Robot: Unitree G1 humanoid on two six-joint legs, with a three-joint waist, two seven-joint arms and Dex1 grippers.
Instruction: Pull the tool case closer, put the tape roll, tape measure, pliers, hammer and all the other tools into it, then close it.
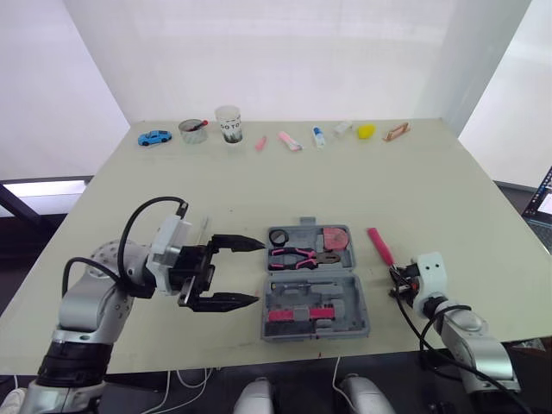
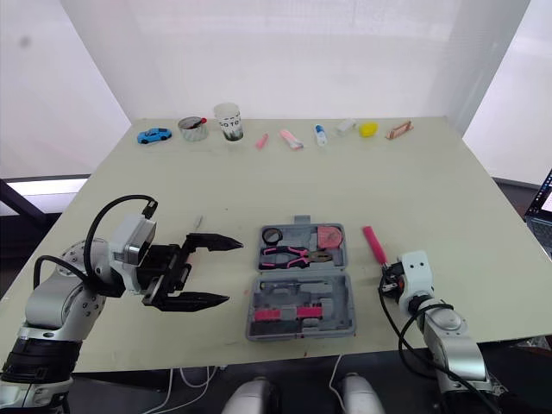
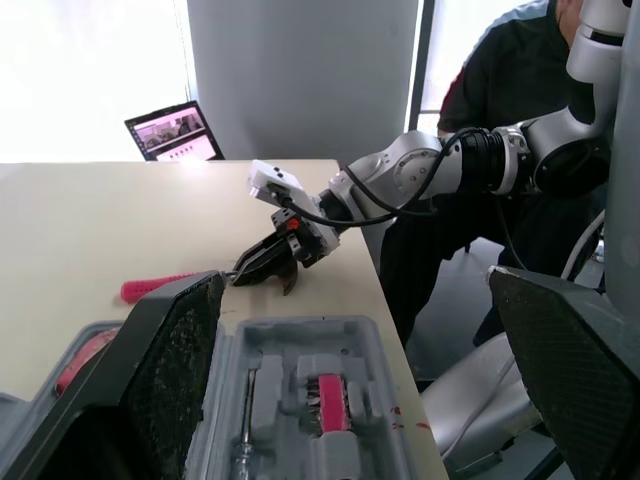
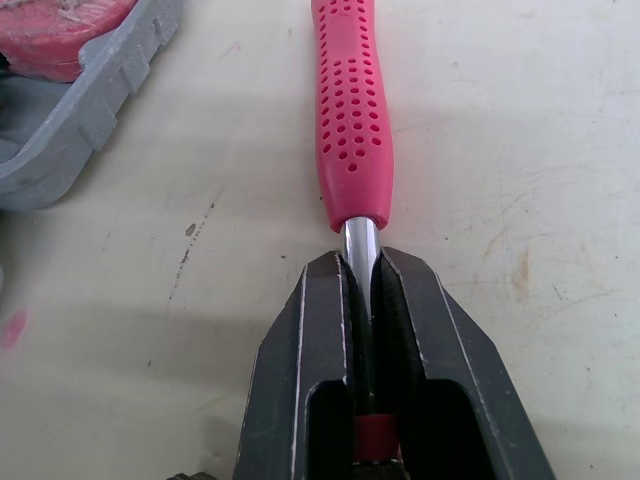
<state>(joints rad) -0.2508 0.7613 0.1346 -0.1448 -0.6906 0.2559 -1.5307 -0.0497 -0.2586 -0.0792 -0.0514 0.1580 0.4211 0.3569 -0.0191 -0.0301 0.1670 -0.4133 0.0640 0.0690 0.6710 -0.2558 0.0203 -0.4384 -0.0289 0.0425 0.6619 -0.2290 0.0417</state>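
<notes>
Left gripper (image 1: pixel 259 272) beside tool case (image 1: pixel 360 302), jaws wide; right gripper (image 4: pixel 360 262) clamps hammer (image 4: pixel 352 110) shaft.

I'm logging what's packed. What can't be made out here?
- Working end of the pink-handled tool: right wrist view, covered by the right claw gripping its shaft.
- Contents of the tool case: left wrist view, partly behind the open left claw.
- The small items at the far edge: eye views, too small to name.
</notes>
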